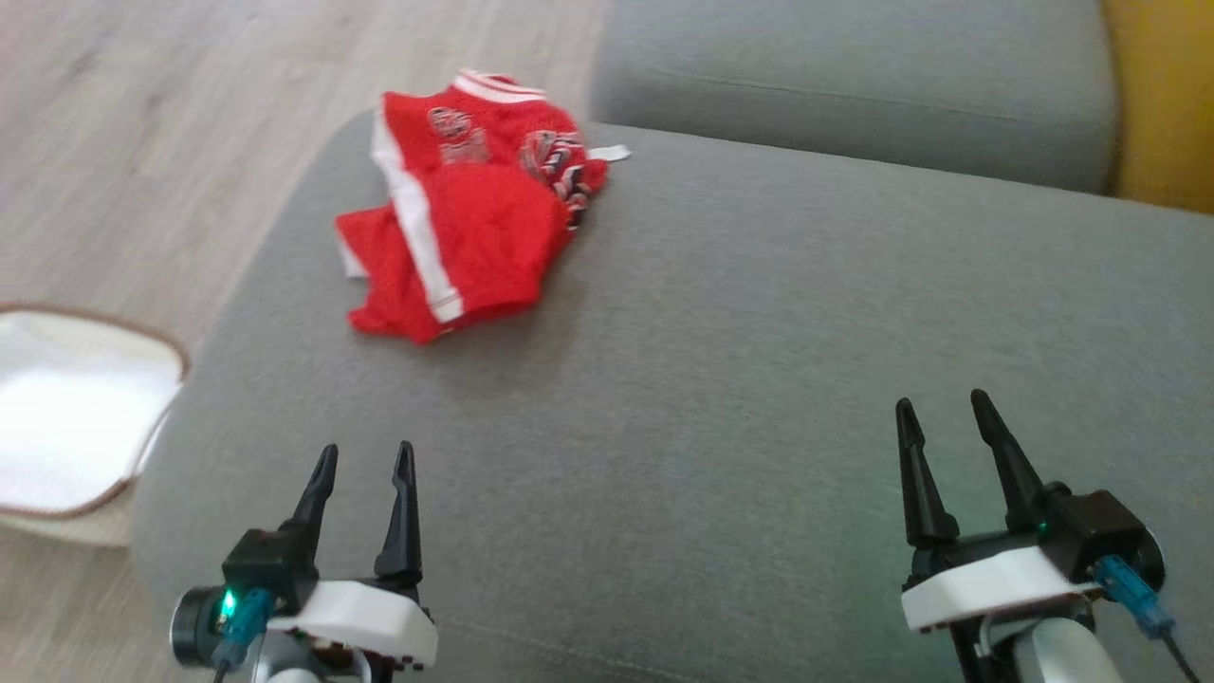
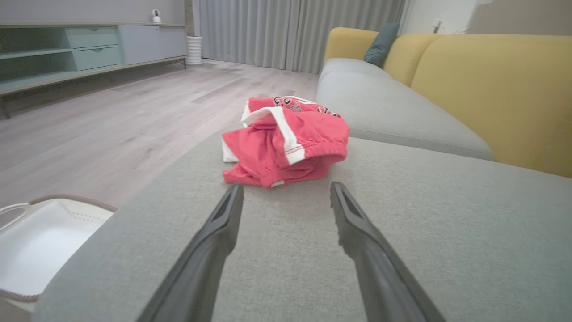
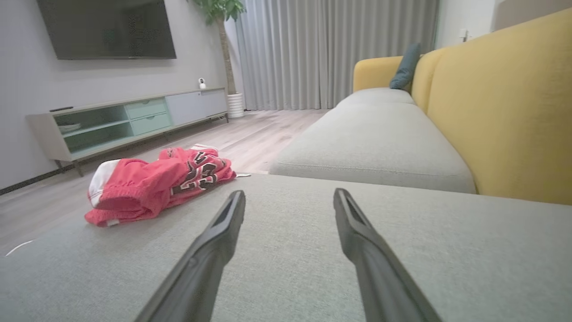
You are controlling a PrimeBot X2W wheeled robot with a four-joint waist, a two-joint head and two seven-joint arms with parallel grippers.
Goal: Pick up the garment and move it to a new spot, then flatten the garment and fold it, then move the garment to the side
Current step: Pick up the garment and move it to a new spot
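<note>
The garment point(image 1: 474, 204) is a red jersey with white trim and black-and-white lettering. It lies crumpled in a heap at the far left corner of the grey sofa seat point(image 1: 721, 379). My left gripper point(image 1: 365, 460) hovers open over the near left of the seat, well short of the garment point(image 2: 283, 141), with nothing between its fingers. My right gripper point(image 1: 944, 410) is open too, at the near right, far from the garment point(image 3: 156, 183). A small white label sticks out at the heap's right edge.
A white basket point(image 1: 76, 408) with a brown rim stands on the wooden floor left of the seat. A second grey cushion point(image 1: 854, 76) and a yellow backrest point(image 1: 1162, 104) lie beyond. A low TV cabinet point(image 3: 129, 120) lines the far wall.
</note>
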